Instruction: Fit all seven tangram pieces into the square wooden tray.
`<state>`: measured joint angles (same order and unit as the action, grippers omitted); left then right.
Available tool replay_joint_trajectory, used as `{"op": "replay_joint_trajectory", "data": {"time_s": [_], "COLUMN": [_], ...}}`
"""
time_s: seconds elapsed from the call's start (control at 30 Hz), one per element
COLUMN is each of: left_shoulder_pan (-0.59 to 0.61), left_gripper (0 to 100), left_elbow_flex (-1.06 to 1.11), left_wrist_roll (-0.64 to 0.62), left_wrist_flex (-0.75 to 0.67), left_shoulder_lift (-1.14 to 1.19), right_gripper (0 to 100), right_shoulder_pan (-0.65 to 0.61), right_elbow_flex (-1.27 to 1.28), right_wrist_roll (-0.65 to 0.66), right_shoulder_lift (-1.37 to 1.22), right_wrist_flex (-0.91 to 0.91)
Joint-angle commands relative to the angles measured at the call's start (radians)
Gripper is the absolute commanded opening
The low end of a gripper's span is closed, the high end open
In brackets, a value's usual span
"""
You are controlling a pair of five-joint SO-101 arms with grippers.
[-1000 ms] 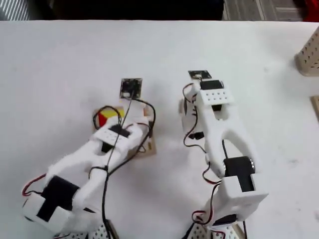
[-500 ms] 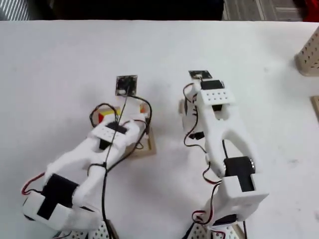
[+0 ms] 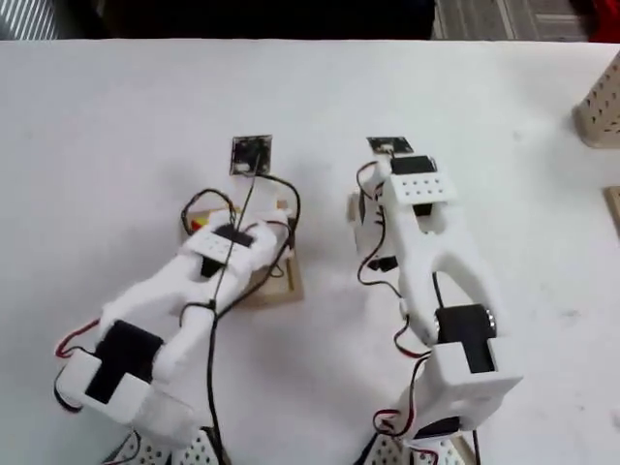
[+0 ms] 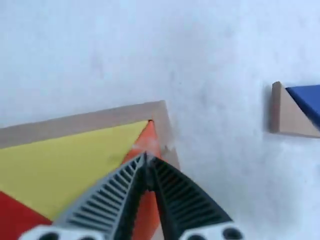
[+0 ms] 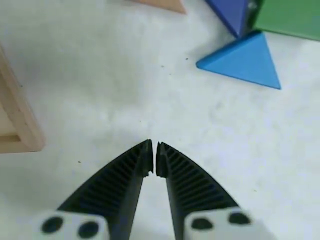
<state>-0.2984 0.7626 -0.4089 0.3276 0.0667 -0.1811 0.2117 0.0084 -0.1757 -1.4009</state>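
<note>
The square wooden tray (image 4: 100, 119) holds a yellow piece (image 4: 65, 165), an orange piece (image 4: 147, 135) in its corner and a red piece (image 4: 15, 217). My left gripper (image 4: 148, 161) is shut, its tips resting on the orange piece by the tray's corner. In the high view the left arm (image 3: 228, 257) covers most of the tray (image 3: 283, 286). My right gripper (image 5: 154, 150) is shut just above bare table beside a tray corner (image 5: 20, 125). Beyond it lie a light blue triangle (image 5: 245, 62), a dark blue piece (image 5: 230, 12), a green piece (image 5: 290, 15) and a tan piece (image 5: 160, 4).
A blue-topped piece (image 4: 300, 107) with a pale wooden side lies on the white table just outside the tray. The right arm (image 3: 417, 203) stands next to the tray. A perforated wooden block (image 3: 601, 107) sits at the far right edge.
The left arm has stretched farther across the tray, away from its base, and its wrist now sits higher in the high view. The right arm has kept still.
</note>
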Motion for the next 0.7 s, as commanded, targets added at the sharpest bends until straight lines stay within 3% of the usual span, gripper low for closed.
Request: {"op": "replay_joint_trajectory", "data": {"time_s": [0.0,0.2,0.53,0.67], "left_shoulder_pan": [0.002,0.039,0.157,0.278], "left_gripper": [2,2,2,2], "left_elbow_flex": [-0.035,-0.032,0.121,0.203], "left_wrist_roll": [-0.003,-0.002,0.005,0.167], "left_wrist_flex": [0.003,0.009,0.160,0.210], "left_shoulder_lift": [0.008,-0.042,-0.527,-0.685], "right_gripper": [1.7,1.7,1.7,1.7], "right_shoulder_pan": [0.012,0.010,0.004,0.004], "right_elbow_flex": [-0.003,-0.002,0.041,0.041], "right_wrist_roll": [0.012,0.014,0.012,0.008], "right_shoulder_lift": [0.096,0.114,0.114,0.114], "right_wrist_flex": [0.001,0.005,0.076,0.076]}}
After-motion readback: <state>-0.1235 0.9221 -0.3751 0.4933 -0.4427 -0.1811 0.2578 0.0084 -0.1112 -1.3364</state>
